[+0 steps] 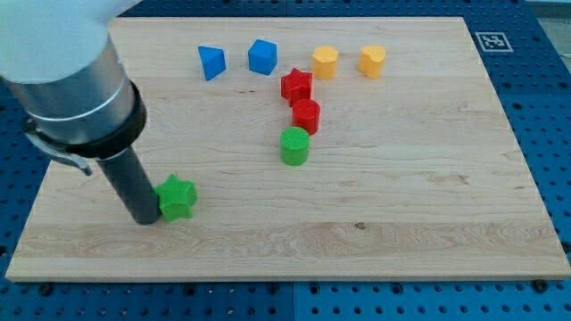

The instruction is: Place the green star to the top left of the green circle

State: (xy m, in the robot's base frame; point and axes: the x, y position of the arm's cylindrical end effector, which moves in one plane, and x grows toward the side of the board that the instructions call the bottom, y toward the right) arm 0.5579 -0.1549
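Observation:
The green star (pixel 177 198) lies at the view's lower left of the wooden board (pixel 410 214). The green circle (pixel 294 146), a short cylinder, stands near the board's middle, up and to the right of the star. My tip (pixel 145 218) rests on the board right against the star's left side. The thick rod and arm rise from it toward the view's top left and hide part of the board there.
A red circle (pixel 306 116) sits just above the green circle, with a red star (pixel 296 86) above that. A blue triangle (pixel 211 62) and blue cube (pixel 262 56) lie at the top, two yellow blocks (pixel 326 61) (pixel 372 61) to their right.

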